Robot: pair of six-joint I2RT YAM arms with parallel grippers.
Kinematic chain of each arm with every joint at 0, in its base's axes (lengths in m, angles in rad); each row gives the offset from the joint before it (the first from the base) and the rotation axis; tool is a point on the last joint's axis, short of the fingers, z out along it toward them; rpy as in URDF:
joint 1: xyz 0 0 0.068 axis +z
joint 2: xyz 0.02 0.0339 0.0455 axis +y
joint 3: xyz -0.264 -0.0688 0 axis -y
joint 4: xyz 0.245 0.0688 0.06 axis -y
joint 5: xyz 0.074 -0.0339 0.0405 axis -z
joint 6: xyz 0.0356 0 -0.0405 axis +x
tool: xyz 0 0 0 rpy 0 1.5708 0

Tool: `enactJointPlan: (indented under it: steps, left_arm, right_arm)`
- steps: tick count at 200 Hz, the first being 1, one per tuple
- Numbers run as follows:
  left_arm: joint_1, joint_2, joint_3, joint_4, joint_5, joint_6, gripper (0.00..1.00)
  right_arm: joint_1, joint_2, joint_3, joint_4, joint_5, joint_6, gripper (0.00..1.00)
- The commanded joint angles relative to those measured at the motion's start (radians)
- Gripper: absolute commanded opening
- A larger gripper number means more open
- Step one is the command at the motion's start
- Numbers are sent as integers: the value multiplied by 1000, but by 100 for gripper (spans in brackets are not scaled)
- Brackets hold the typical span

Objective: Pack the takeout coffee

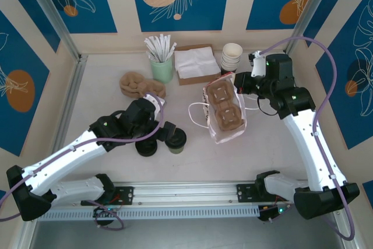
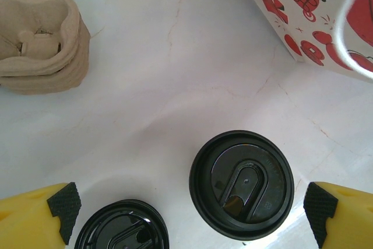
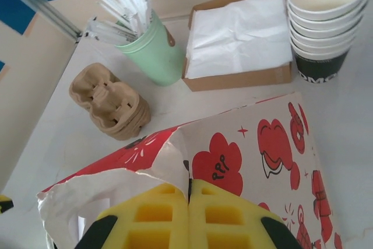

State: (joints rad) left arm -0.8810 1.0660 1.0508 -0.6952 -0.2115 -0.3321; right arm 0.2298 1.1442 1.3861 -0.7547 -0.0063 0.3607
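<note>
While the takeout coffee (image 1: 176, 140) stood upright on the table (image 1: 105, 86), lid up and its long axis vertical, the left hand (image 1: 158, 135) hung right over it and was plainly the nearer of the two. In the left wrist view the cup (image 2: 242, 183) lay between that hand's (image 2: 191, 209) two fingers (image 2: 63, 205), closer to the one on the picture's right, with a second black lid (image 2: 122, 225) just beside it toward the other finger. The left hand was spread as wide as it seemed to go and touched nothing.

The red-printed bag (image 1: 205, 100) stood near the cup, on the side toward the right arm, mouth upward, with a cardboard cup carrier (image 1: 224, 112) sitting inside. The right hand (image 1: 242, 83) was at the bag's far edge. Seen from its own wrist, its (image 3: 189, 193) yellow fingers were pressed together on the bag's (image 3: 256, 155) rim, pinching the paper.

By my reading, the coming move turned on centring the spread fingers around the cup alone, since the neighbouring lid sat within the same gap.
</note>
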Motion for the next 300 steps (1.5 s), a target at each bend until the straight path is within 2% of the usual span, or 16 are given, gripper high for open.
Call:
enactJointPlan:
  steps: [1,38,64,114,149,195,213,267,300]
  left_arm:
    - [6,-7,8,-10,-6,-9,99]
    - [7,8,19,-21,4,-13,98]
    - [5,0,15,-27,8,-21,98]
    - [6,-25,-18,-13,31,-50,99]
    - [4,-26,-44,10,46,-55,99]
    - [-33,-14,-114,77,39,-65,99]
    - [-62,-4,-140,98,16,-67,99]
    - [-154,65,-170,137,-61,-61,99]
    - [-178,101,-169,157,-71,-62,99]
  right_arm:
    - [5,29,73,-97,64,193,0]
    - [3,39,91,-172,48,423,0]
    - [4,22,58,-176,47,508,0]
    - [-46,-31,-86,-136,48,579,0]
    - [-101,-37,-160,-115,-1,582,0]
    - [-184,-58,-199,-109,-70,520,29]
    - [-214,-66,-199,-113,-104,503,35]
    - [-261,-75,-135,-177,-160,431,42]
    - [-272,-81,-95,-215,-171,403,45]
